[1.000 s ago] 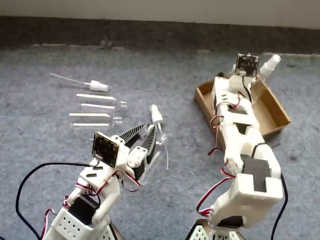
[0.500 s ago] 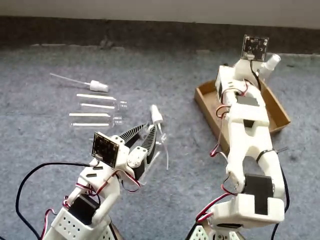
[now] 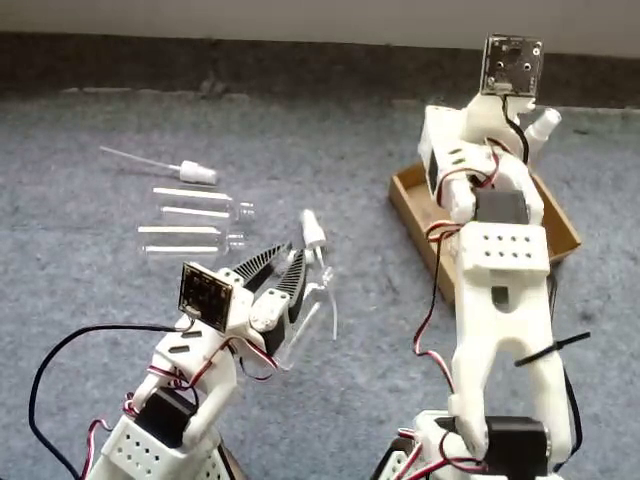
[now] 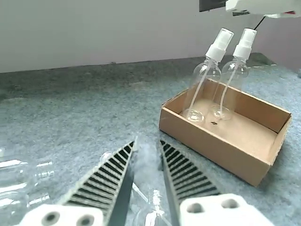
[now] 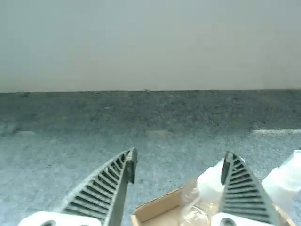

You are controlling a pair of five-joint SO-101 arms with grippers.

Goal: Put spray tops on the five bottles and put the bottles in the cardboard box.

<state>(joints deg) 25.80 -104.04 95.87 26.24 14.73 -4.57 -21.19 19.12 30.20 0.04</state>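
My left gripper (image 3: 298, 253) (image 4: 147, 142) is held above the grey carpet, its fingers drawn nearly shut beside a clear bottle (image 4: 153, 200) (image 3: 301, 320). A white spray top (image 3: 313, 228) sits just past its fingertips, with a thin tube trailing back along the bottle. The cardboard box (image 3: 405, 200) (image 4: 207, 141) stands at the right. Two bottles with spray tops (image 4: 207, 70) (image 4: 235, 68) stand upright at its far end. Raised above that end, my right gripper (image 5: 181, 157) is open and holds nothing. The white tops (image 5: 211, 181) (image 5: 287, 176) show just under its fingers.
A loose spray top (image 3: 195, 173) with a long tube lies at the far left. Two bare clear bottles (image 3: 215, 208) (image 3: 200, 240) lie side by side below it. A wall runs along the back. Carpet between the arms is bare.
The right arm has lifted and stretched out over the box, its wrist camera now higher. The left gripper's fingers have stayed just as close together; the left arm stayed put.
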